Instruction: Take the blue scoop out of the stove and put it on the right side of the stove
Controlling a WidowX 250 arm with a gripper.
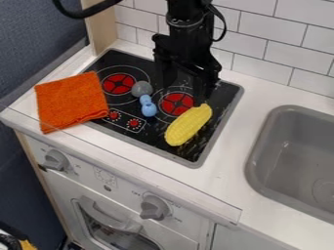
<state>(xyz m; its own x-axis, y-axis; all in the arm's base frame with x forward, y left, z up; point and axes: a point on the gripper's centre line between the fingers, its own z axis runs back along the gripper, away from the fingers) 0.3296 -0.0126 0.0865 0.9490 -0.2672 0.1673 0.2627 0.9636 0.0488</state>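
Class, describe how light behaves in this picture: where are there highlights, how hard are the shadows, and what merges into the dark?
In the camera view, fairly even light on the white counter, no strong hard-edged shadows there; faint pale highlights in the grey sink; the black gripper partly merging with the dark stovetop.

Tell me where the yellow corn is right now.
In the camera view, the yellow corn lies on the right part of the black stovetop, just below the right-hand red burner.
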